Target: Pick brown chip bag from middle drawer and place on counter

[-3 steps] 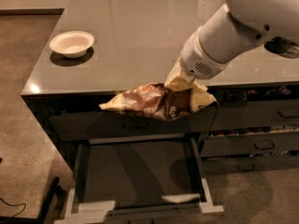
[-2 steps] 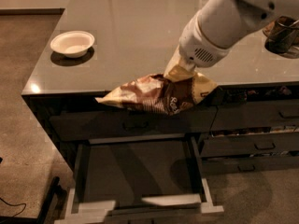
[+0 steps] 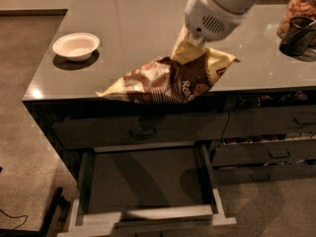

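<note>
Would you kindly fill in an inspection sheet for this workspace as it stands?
Surface: counter, glossy grey, reflective.
Job's things: brown chip bag hangs over the counter's front edge; middle drawer pulled open, nothing seen inside.
Clutter: white bowl at the counter's left; jar and dark cup at far right.
Grippers: tool above the counter's front edge, shut on the bag's top.
Cables: thin cable on the floor, lower left.
Surroundings: speckled floor; narrower drawers to the right.
</note>
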You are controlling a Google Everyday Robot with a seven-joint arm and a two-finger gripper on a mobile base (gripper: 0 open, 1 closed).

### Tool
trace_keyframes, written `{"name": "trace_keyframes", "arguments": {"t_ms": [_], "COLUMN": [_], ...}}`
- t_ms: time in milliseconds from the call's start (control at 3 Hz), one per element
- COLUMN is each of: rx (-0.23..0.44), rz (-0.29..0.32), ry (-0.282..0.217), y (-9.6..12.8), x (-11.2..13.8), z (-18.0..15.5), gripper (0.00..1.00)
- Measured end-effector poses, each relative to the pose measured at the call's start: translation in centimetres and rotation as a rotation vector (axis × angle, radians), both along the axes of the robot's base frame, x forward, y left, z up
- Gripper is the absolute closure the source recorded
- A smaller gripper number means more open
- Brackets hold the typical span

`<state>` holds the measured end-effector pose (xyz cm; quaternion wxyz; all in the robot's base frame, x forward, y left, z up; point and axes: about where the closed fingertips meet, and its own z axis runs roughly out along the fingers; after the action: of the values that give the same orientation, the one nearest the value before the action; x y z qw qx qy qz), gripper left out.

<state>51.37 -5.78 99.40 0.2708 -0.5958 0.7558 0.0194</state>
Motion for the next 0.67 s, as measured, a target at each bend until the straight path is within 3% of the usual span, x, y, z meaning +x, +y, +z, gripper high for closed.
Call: {"name": "trace_keyframes", "arguments": {"t_ms": [667], "rx": [-0.028], "rz": [0.005], "ry": [-0.054], "y": [0.8], "x": [2.6], "z": [4.7], "gripper": [1.00]}}
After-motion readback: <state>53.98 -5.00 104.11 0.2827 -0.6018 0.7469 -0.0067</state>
